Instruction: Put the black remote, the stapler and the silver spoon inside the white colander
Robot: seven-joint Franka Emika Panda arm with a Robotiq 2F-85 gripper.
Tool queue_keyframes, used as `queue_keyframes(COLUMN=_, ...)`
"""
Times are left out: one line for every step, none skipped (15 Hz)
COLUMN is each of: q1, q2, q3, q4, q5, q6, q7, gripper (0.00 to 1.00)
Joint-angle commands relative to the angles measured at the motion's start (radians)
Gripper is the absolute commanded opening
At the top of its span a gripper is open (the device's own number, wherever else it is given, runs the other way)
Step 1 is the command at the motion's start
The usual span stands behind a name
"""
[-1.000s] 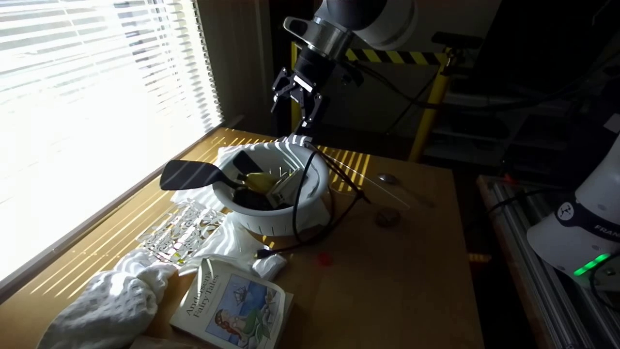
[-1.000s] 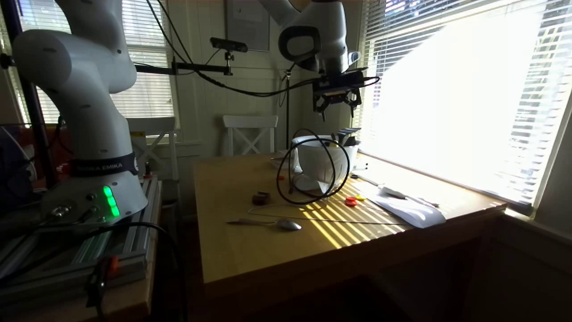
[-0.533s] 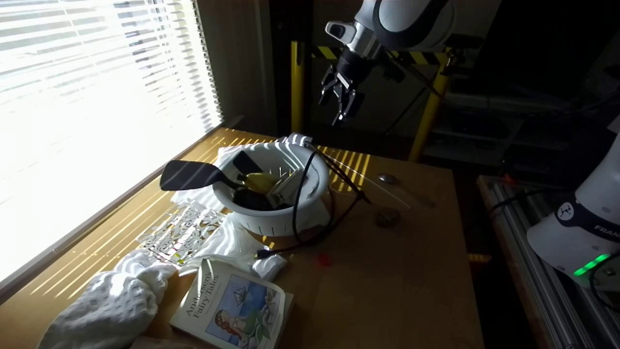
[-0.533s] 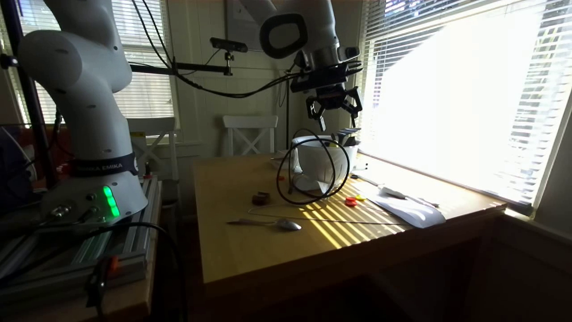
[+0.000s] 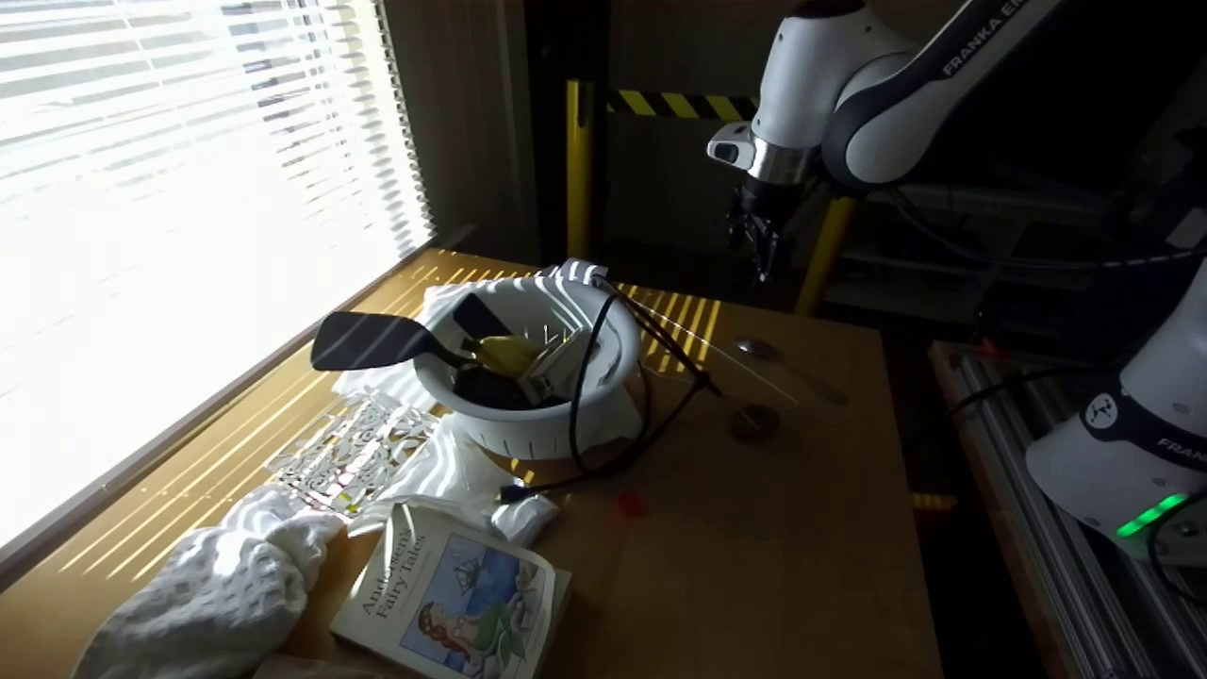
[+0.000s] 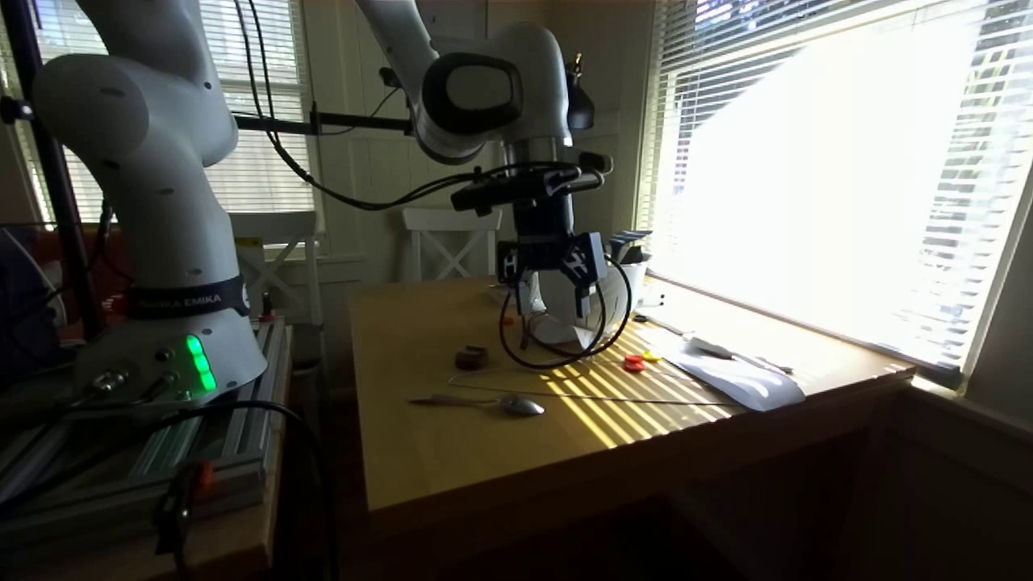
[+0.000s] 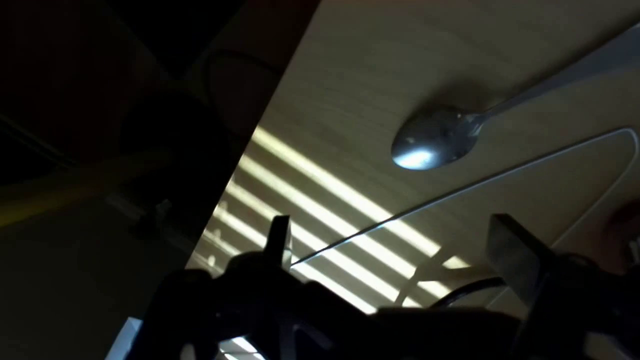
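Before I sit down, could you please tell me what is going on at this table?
A black two-fingered robot gripper hangs open and empty above the wooden table. The silver metal spoon lies on that table, untouched, and is probably meant to go next into the round white colander. The colander holds several things, with a black spatula jutting out over its rim. A flat black object inside may be the remote, but I cannot be sure, and I cannot make out the stapler.
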Motion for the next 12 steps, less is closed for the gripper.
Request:
queue_keyframes(q1=0.023, q2=-0.044, q3=0.003, q4=-0.035, q5=-0.195, q6=-0.168, q7=0.084, gripper=1.00)
queue_keyframes(q1=0.026, q2=-0.039, q3=0.013, q4=-0.041, q5=-0.204, q6=-0.177, q7=0.035, gripper=1.00)
queue_keyframes(q1=0.012, q2=-0.008, q3=0.002, q4=-0.008, q5=-0.151, q6=-0.138, q7=0.053, gripper=1.00)
queue_keyframes(q1=0.019, q2=-0.008, q3=0.009, q4=-0.015, q5=-0.164, q6=-0.152, q7=0.049, gripper=1.00)
queue_keyframes(q1=0.025, q2=-0.008, q3=0.014, q4=-0.020, q5=-0.169, q6=-0.157, q7=0.047, gripper=1.00)
queue_keyframes(q1=0.028, q2=-0.008, q3=0.015, q4=-0.023, q5=-0.170, q6=-0.158, q7=0.045, gripper=1.00)
queue_keyframes(q1=0.028, q2=-0.008, q3=0.015, q4=-0.024, q5=-0.170, q6=-0.158, q7=0.043, gripper=1.00)
queue_keyframes(q1=0.025, q2=-0.017, q3=0.012, q4=-0.030, q5=-0.139, q6=-0.127, q7=0.109, gripper=1.00)
queue_keyframes(q1=0.022, q2=-0.024, q3=0.006, q4=-0.046, q5=-0.154, q6=-0.091, q7=0.184, gripper=1.00)
queue_keyframes(q1=0.020, q2=-0.035, q3=0.001, q4=-0.070, q5=-0.159, q6=-0.057, q7=0.229, gripper=1.00)
queue_keyframes(q1=0.016, q2=-0.035, q3=-0.005, q4=-0.097, q5=-0.160, q6=-0.007, q7=0.278, gripper=1.00)
queue_keyframes(q1=0.012, q2=-0.030, q3=-0.011, q4=-0.120, q5=-0.160, q6=0.035, q7=0.326, gripper=1.00)
